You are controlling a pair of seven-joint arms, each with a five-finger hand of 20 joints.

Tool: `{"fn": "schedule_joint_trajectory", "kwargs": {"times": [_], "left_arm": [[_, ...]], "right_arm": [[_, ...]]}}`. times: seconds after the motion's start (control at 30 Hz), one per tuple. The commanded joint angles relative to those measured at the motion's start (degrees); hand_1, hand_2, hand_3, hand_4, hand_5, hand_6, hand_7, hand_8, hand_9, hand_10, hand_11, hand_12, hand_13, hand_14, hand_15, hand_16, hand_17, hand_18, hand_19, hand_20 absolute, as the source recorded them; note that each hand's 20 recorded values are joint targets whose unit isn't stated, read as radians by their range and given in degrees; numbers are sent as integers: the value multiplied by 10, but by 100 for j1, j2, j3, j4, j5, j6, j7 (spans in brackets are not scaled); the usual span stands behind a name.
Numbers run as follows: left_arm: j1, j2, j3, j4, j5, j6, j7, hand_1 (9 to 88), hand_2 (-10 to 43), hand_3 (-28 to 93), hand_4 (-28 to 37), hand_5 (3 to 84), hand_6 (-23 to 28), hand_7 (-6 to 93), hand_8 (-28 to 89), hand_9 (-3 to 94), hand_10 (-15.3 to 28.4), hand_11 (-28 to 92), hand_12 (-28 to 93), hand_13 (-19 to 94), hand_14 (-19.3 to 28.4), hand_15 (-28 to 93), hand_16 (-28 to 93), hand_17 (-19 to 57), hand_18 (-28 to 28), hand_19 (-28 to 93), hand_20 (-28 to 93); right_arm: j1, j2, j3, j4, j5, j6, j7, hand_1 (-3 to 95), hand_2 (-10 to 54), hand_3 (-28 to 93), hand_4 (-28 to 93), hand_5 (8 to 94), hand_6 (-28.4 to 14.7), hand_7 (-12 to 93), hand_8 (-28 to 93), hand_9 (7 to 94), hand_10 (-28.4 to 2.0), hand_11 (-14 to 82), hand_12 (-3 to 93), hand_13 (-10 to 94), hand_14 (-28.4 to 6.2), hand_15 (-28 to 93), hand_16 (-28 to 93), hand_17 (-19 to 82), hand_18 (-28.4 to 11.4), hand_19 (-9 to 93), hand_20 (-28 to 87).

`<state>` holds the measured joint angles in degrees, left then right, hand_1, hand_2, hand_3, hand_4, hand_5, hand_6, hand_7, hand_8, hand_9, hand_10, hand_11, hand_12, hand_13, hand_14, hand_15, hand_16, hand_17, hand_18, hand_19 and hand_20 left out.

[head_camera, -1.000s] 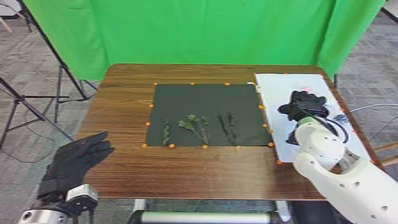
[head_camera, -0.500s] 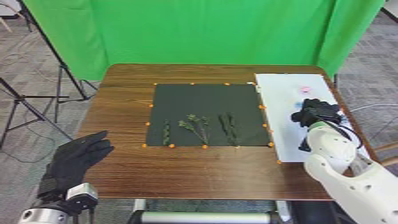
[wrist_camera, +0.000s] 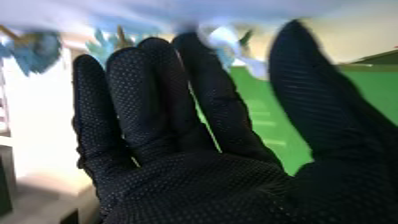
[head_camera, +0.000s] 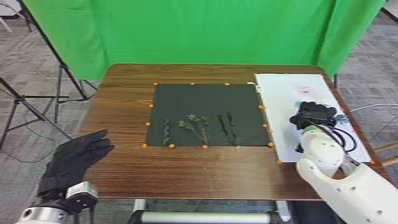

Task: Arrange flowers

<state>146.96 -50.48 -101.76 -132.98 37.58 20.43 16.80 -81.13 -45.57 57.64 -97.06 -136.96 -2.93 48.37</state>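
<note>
Right hand (head_camera: pixel 315 115) is over the white sheet (head_camera: pixel 282 92) at the right of the bench (head_camera: pixel 191 175). Fingers (wrist_camera: pixel 160 95) near straight, thumb (wrist_camera: pixel 298 85) spread wide, no hold on anything I can make out. Pink bloom (head_camera: pixel 306 90) lies just beyond it on the sheet, blue bloom (head_camera: pixel 341 119) right beside it. Greenery (head_camera: pixel 194 125) is laid out low on the black mat (head_camera: pixel 204 100). Left hand (head_camera: pixel 75 156) relaxed, off the mat's left side. Step looks like picking the next flower. Next move: lower, close thumb to fingers on a stem, lift without crushing petals.
</note>
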Motion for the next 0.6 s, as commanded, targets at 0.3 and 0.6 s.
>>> {"fn": "schedule_joint_trajectory", "kwargs": {"times": [0.3, 0.6], "left_arm": [[197, 155, -16, -14, -181, 85, 180, 285, 78, 795, -149, 507, 160, 148, -92, 419, 237, 404, 84, 303, 284, 641, -152, -100, 218, 611, 118], [465, 212, -211, -68, -268, 143, 349, 285, 77, 795, -149, 507, 160, 147, -92, 419, 235, 404, 85, 303, 284, 640, -152, -99, 218, 611, 118]], "right_arm": [[60, 247, -430, 113, -864, 1591, -18, 517, -33, 745, -283, 794, -26, 268, 16, 724, -130, 470, 329, 608, -134, 749, 266, 234, -274, 854, -27], [795, 373, -1314, -832, -724, 2132, -845, 515, -40, 758, -283, 805, -21, 260, 43, 742, -128, 463, 339, 621, -134, 747, 278, 236, -268, 857, -23]]}}
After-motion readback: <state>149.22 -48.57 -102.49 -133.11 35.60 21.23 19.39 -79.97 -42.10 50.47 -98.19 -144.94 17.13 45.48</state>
